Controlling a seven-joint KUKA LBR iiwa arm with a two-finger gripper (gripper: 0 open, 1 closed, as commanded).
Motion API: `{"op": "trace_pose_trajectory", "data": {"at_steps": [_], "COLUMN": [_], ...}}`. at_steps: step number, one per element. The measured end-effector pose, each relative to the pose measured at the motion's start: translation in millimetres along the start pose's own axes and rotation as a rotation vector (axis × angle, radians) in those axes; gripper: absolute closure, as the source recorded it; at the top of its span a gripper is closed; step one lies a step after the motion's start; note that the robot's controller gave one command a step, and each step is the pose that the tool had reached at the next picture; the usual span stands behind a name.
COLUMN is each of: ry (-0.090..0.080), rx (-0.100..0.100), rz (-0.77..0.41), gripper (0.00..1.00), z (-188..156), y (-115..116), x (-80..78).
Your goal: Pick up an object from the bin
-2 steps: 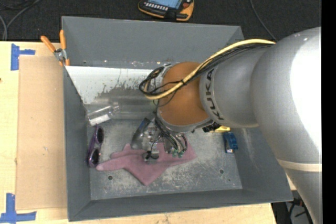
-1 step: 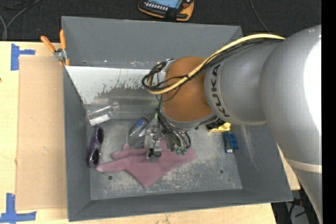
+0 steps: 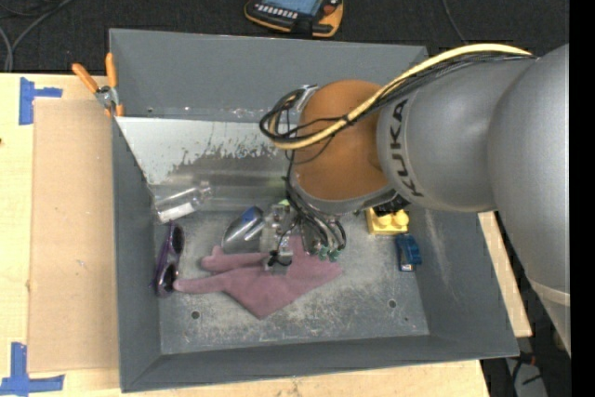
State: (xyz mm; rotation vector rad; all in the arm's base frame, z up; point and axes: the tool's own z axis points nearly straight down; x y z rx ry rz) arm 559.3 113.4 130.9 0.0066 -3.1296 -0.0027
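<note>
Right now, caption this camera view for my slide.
KUKA gripper over a mauve cloth, beside a bluish metallic object.

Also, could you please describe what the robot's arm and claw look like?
The arm is a thick, rounded silver-grey body with black KUKA lettering near the wrist. An orange domed cover caps the wrist, with yellow and black cables looping over it. The claw below is a small dark metal assembly with thin wires.

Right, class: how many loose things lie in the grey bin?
6: clear bottle far left, purple sunglasses below it, blue-grey object and mauve cloth by the gripper, yellow block and small blue piece right. The arm may hide more.
</note>
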Motion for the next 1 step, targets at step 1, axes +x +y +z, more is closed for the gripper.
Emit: {"op": "trace_pose_trajectory", "data": {"at_steps": [1], "ry": [-0.002], "rx": [0.0], "rz": [0.001], "gripper": [1.0], "z": [-33.2], "y": [0.0], "x": [-0.2]}}
